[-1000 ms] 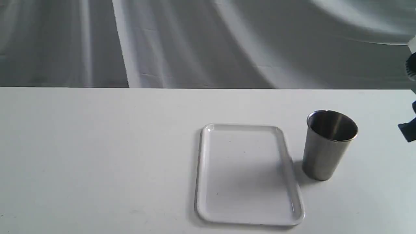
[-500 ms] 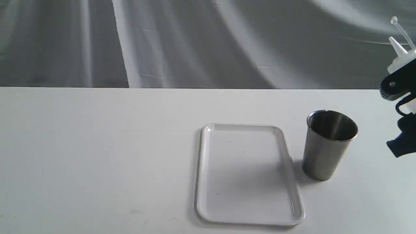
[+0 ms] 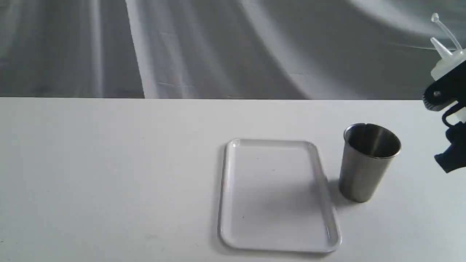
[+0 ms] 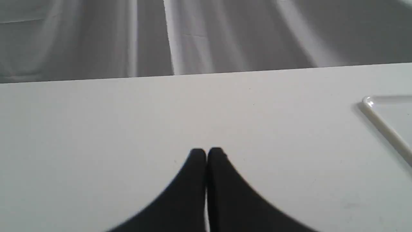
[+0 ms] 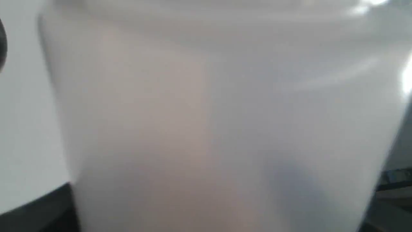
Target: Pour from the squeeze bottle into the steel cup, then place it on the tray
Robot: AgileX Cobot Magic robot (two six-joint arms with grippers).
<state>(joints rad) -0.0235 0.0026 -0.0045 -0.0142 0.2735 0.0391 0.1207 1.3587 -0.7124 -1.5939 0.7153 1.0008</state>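
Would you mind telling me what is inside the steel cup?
Only the far inner wall of the steel cup shows, dark, shiny and bare. Its floor is hidden by the near wall, so liquid there cannot be ruled out.

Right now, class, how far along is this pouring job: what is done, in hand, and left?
Done: the right gripper grips the translucent white plastic squeeze bottle, held in the air. In hand: it hangs nozzle-up beside the brushed steel cup, not over it. Left: pouring, then setting the bottle on the bare flat white rectangular tray. The left gripper is shut.
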